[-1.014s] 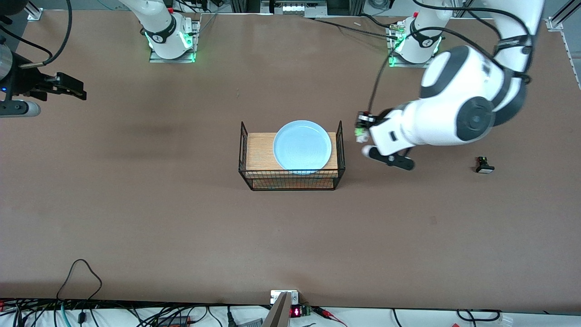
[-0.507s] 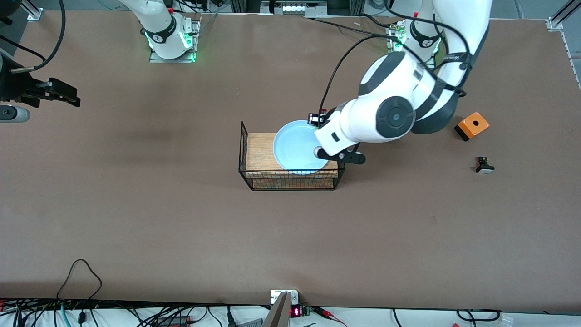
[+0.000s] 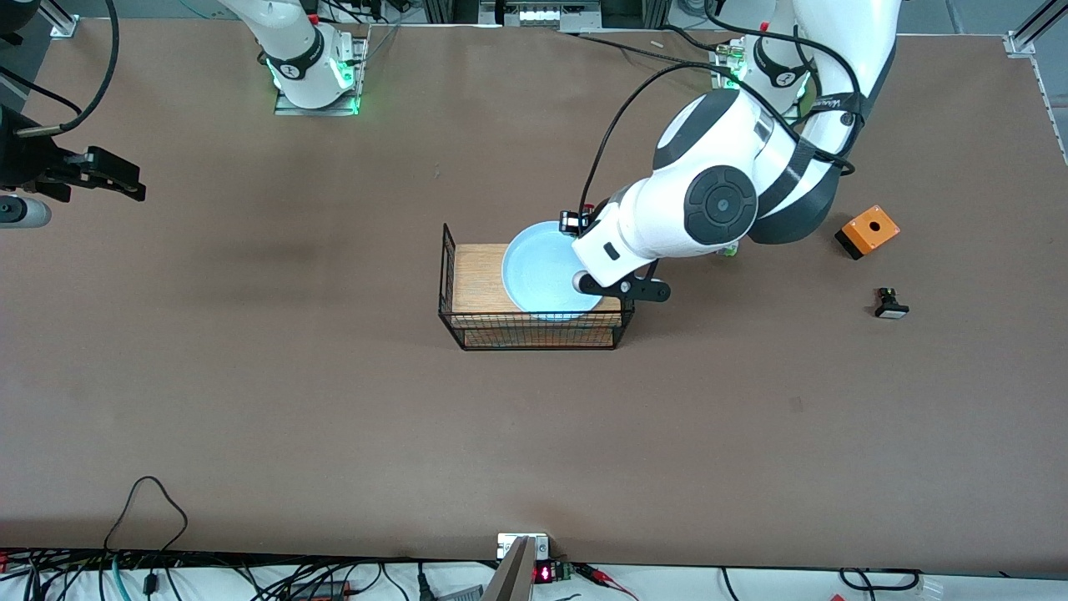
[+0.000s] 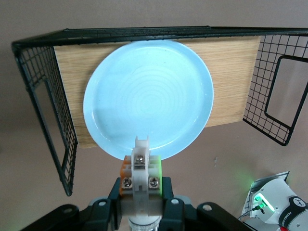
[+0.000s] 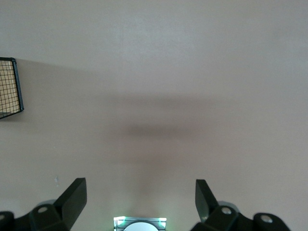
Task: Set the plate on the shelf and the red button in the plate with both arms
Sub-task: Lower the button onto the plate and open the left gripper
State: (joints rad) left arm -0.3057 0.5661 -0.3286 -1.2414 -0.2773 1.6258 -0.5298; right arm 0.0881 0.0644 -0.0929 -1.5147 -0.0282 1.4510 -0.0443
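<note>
The pale blue plate [image 3: 541,269] lies on the wooden board inside the black wire rack [image 3: 534,335] at the table's middle; the left wrist view shows it too [image 4: 149,96]. My left gripper [image 3: 574,224] hangs over the plate's rim at the rack's end toward the left arm. It is shut on the red button [image 4: 140,168], a small white part with orange and green sides; its cap is hidden. My right gripper [image 3: 113,174] is open and empty, high over bare table at the right arm's end [image 5: 140,192].
An orange box [image 3: 868,230] and a black-and-white square-capped button [image 3: 890,304] lie toward the left arm's end. A small green-tipped part [image 3: 730,249] peeks out under the left arm. The rack's wire walls [image 4: 43,120] stand up around the board.
My left arm swung from beside the rack to over the plate's rim with the part in its grip, uncovering the orange box. The right gripper drifted slightly away from the rack.
</note>
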